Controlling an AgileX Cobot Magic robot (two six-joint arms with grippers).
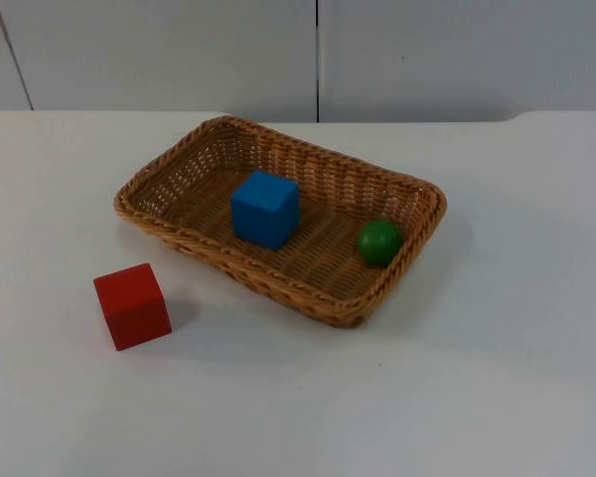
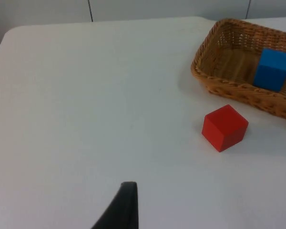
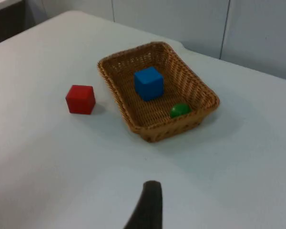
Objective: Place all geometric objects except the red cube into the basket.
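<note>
Top view, basket: a woven wicker basket (image 1: 179,231), rectangular with rounded corners and a ribbed rim, is sitting at an angle on the white counter (image 1: 477,378).
Top view, contents: a matte blue cube (image 1: 265,208) is resting near the basket's middle; a smooth green ball (image 1: 379,241) is lying apart from it, close to the wall at the right-hand end.
Top view, surroundings: the red cube (image 1: 132,305), sharp-edged and matte, is standing on the counter just outside the basket's near left side, not touching it; a grey partition wall (image 1: 427,50) with vertical seams is closing off the counter behind.
Left wrist view: the left tool (image 2: 124,210) is showing one black fingertip hanging over bare counter, well apart from the red cube (image 2: 224,127) and the basket (image 2: 214,81) holding the blue cube (image 2: 272,69); whether its fingers are spread or pressed together cannot be told.
Right wrist view: the right tool (image 3: 148,207) is hanging back over the counter, well apart from the basket (image 3: 155,131), where the blue cube (image 3: 148,83) and green ball (image 3: 179,110) are lying, the red cube (image 3: 80,99) beside it; its finger state cannot be told.
</note>
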